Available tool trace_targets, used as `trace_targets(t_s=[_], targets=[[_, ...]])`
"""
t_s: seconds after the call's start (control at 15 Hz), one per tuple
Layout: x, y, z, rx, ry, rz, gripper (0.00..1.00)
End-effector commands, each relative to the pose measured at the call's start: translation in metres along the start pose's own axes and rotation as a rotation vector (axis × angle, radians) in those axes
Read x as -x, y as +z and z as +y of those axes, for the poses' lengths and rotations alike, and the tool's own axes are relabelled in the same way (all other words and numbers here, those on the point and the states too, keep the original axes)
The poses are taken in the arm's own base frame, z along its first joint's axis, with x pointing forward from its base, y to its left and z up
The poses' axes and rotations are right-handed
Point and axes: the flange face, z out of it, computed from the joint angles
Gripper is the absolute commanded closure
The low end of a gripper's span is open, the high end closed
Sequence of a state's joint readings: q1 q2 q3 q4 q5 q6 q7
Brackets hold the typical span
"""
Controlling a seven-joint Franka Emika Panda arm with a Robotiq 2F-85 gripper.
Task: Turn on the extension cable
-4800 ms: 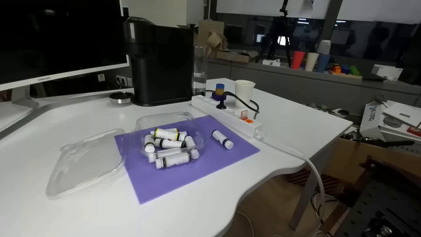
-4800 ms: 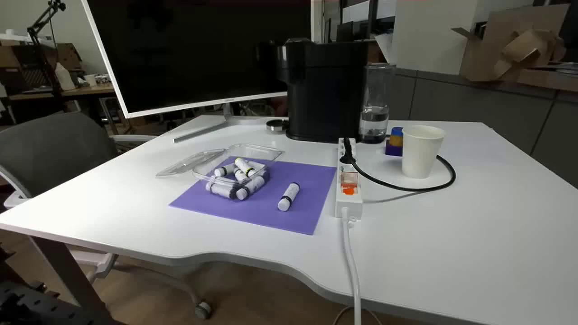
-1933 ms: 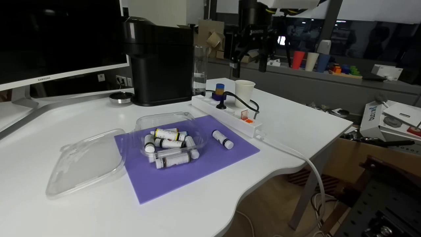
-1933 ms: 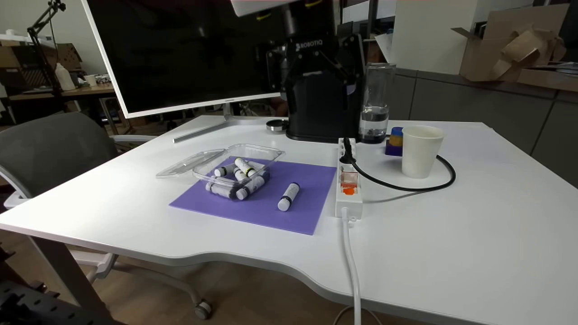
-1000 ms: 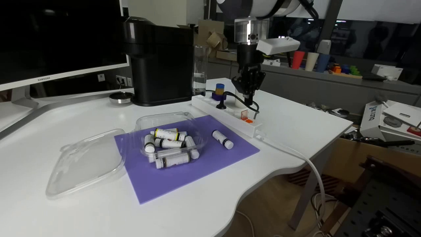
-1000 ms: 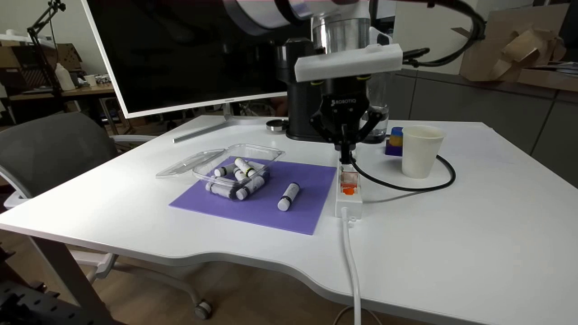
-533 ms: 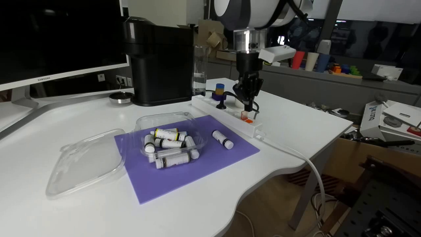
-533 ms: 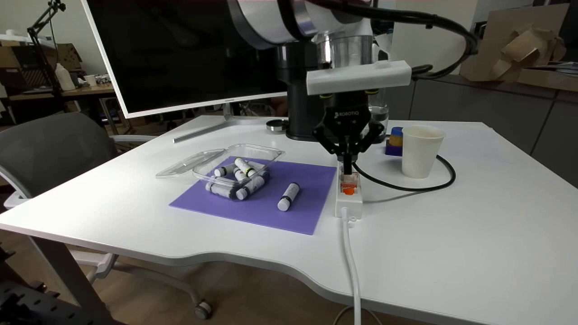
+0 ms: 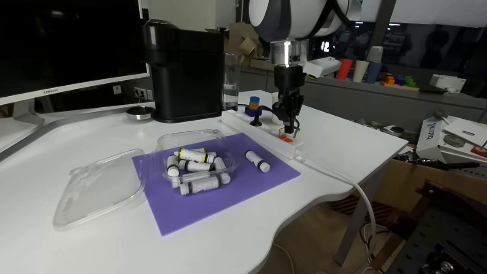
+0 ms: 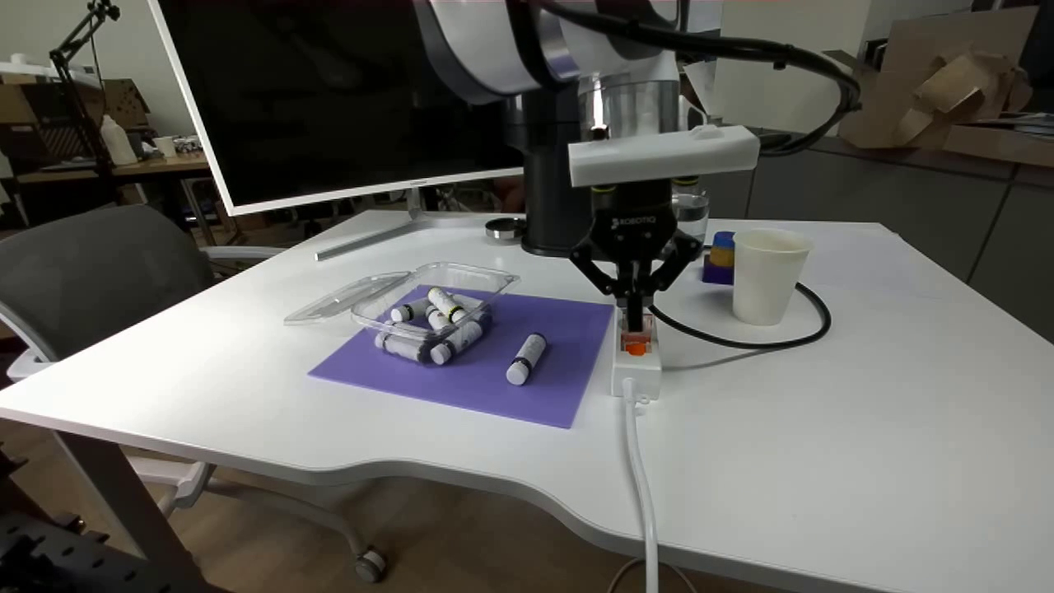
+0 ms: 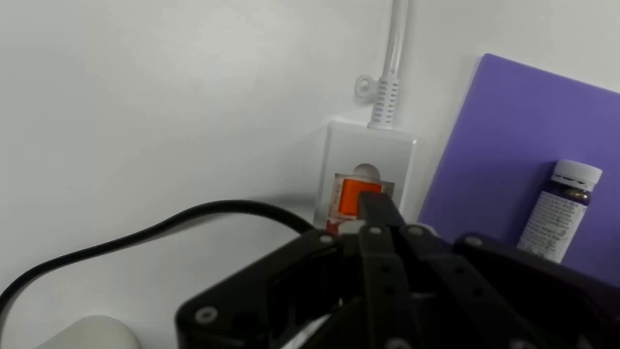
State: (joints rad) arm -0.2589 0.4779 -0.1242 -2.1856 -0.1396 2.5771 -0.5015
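Note:
The extension cable's white power strip [image 9: 262,137] lies on the table beside the purple mat, and its orange-red switch [image 11: 349,196] shows under a raised clear cover [image 9: 282,134]. From the strip's near end runs a white cord [image 10: 636,461]. A black plug [image 9: 256,121] sits in one socket; its black cord [image 11: 218,207] curves away. My gripper [image 10: 635,323] points straight down over the switch end, fingers together with nothing between them. In the wrist view its fingertips [image 11: 378,206] cover part of the switch. Whether they touch it, I cannot tell.
Right by the strip stand a white paper cup [image 10: 770,276] and stacked toy blocks [image 10: 720,259]. On the purple mat [image 9: 228,205] are a lone vial [image 9: 257,161] and a clear container [image 9: 159,142] with several vials. Behind are a black machine [image 9: 186,76] and a monitor [image 9: 68,45].
The arm came into view with its jaws open, then shut them and descended over the strip. In the last half second it sank slightly closer to the switch. The objects stayed put.

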Motion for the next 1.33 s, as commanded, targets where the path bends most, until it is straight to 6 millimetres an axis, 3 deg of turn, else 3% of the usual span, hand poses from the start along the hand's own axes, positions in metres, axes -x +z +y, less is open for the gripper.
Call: trace_targets(t_s=[0.0,1.27], targets=[[-0.002,0.006,0.007,-0.009,0.008,-0.013,1.00],[-0.015,0.030,0.012,-0.087,0.069,0.009,1.00]])
